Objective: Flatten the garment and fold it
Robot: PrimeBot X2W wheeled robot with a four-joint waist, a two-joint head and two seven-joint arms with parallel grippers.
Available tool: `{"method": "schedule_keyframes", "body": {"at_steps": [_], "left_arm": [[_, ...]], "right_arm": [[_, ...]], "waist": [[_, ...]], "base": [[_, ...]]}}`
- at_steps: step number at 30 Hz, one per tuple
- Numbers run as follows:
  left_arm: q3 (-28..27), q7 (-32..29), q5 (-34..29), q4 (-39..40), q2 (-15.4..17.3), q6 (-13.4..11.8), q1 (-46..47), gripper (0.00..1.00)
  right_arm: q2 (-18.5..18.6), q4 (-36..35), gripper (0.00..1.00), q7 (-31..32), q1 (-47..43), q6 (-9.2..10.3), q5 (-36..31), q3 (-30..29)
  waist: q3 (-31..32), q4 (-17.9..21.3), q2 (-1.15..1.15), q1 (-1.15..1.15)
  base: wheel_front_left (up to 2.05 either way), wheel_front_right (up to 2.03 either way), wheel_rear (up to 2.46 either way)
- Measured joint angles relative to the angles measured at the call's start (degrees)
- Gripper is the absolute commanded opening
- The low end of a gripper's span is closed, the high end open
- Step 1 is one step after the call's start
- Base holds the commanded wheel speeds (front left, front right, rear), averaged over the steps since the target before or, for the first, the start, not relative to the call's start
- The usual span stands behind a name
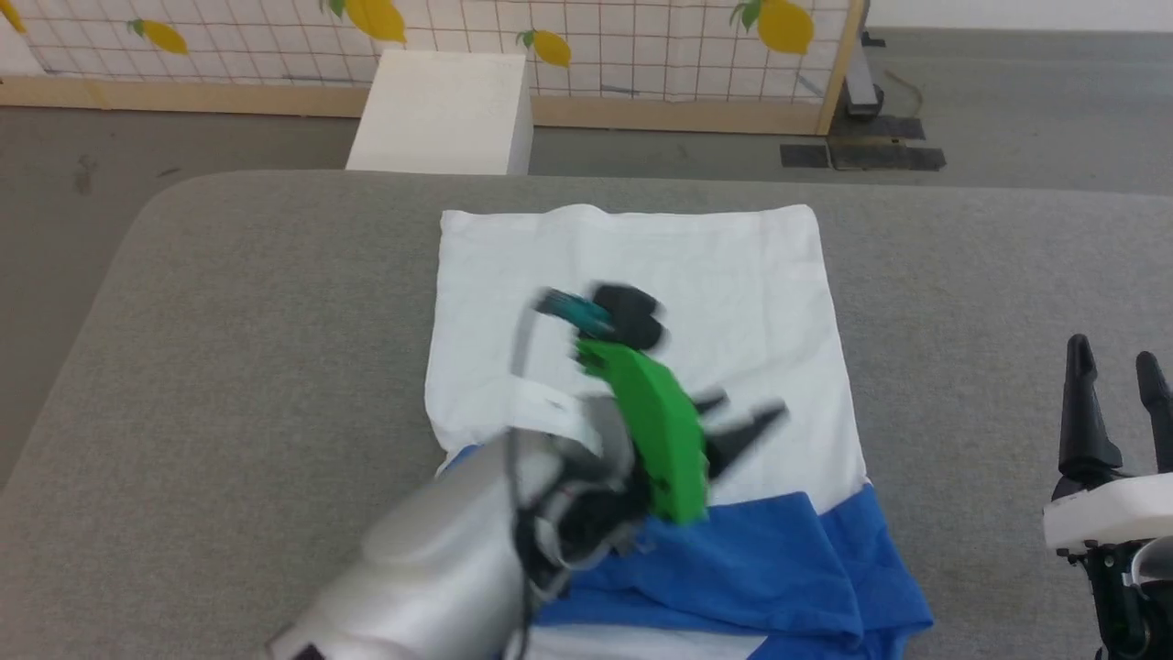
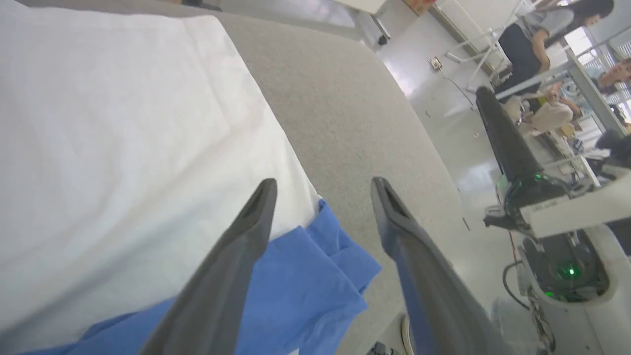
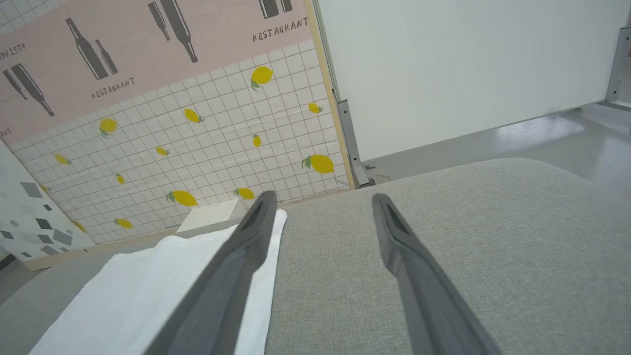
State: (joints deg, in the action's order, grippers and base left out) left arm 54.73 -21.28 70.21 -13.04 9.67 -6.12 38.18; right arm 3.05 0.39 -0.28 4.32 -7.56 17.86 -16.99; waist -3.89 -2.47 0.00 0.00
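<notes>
The garment lies on the grey table, its white body spread flat toward the far side. Its blue sleeves are folded across the near part. My left gripper hovers over the garment's middle, blurred, fingers pointing right and open, holding nothing. In the left wrist view that gripper stands open above the garment's white edge and blue sleeve. My right gripper hovers open at the table's right, apart from the garment. The right wrist view shows it open over bare table, with the garment at its left.
A white box stands on the floor beyond the table's far edge, before a lemon-patterned panel. In the left wrist view a person stands by racks past the table's rounded corner, behind my right gripper's dark finger.
</notes>
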Motion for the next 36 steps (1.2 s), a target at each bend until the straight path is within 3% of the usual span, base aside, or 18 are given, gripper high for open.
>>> {"method": "schedule_keyframes", "body": {"at_steps": [7, 12, 16, 20, 26, 30, 36], "left_arm": [[-13.41, 18.57, -1.71, -0.09, 7.30, -3.08, -1.27, 1.00], [-17.97, 32.94, -9.46, -2.47, 13.35, -4.48, -3.87, 1.00], [-22.50, 35.83, -15.49, -1.87, 14.83, -5.63, -7.66, 1.00], [-32.07, 36.00, -25.49, 4.59, 13.62, -6.54, -12.38, 1.00], [-42.47, 36.01, -38.09, 13.11, 7.37, -5.08, -20.96, 1.00], [-45.43, 36.04, -42.57, 15.60, 4.10, -2.61, -22.67, 1.00], [-48.27, 36.06, -47.11, 16.73, -0.22, 0.91, -22.78, 1.00]], "right_arm": [[-0.03, 0.03, 1.00, 0.11, 0.01, 0.00, -0.04, 1.45], [0.05, 0.09, 1.00, 0.37, 0.46, 0.00, -0.12, 2.66], [0.77, 0.48, 1.00, 0.89, 1.55, 0.00, -0.12, 3.67], [1.38, 0.99, 1.00, 1.87, 3.17, 0.00, -0.12, 4.41], [2.66, 3.47, 1.00, 7.93, 10.82, 0.00, -0.09, 5.61], [4.60, 5.58, 1.00, 13.93, 18.82, 0.00, -0.47, 6.05], [9.13, 11.03, 1.00, 27.63, 33.12, 0.00, -1.93, 8.67]], "waist": [[0.44, -0.82, 0.00, 0.00], [-0.67, -0.86, 0.00, 0.00], [-1.92, -0.88, 0.00, 0.00], [-3.40, -0.87, 0.00, 0.00], [-6.74, -0.59, 0.00, 0.00], [-9.45, -0.53, 0.00, 0.00], [-14.60, -1.20, 0.00, 0.00]], "base": [[0.00, 0.00, 0.00], [0.00, 0.00, 0.00], [0.00, 0.00, 0.00], [0.00, 0.00, 0.00], [0.00, 0.00, 0.00], [0.00, 0.00, 0.00], [0.00, 0.00, 0.00]]}}
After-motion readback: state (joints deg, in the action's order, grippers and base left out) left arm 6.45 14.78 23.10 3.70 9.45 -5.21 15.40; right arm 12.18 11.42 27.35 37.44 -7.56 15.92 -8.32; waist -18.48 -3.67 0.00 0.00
